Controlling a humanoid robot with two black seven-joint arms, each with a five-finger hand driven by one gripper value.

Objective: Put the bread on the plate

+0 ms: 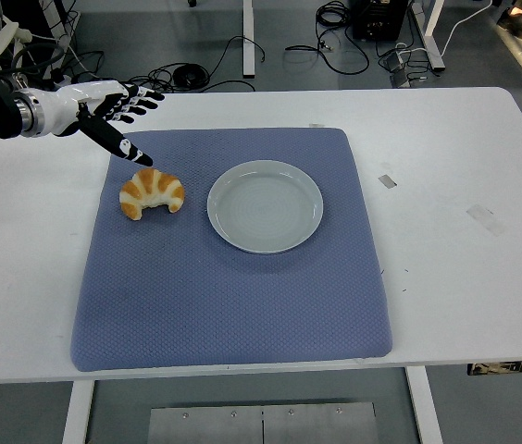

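White table [446,277] carries a blue mat [233,305]. Bread [153,191] lies on it just left of the empty plate [265,205]. My left hand [111,109] hovers beyond the bread, fingers spread, holding nothing. Grasp and transfer remain.

- The croissant [153,192] lies on the mat [233,296], left of the plate [265,205].
- My left hand [113,111] is behind the croissant.
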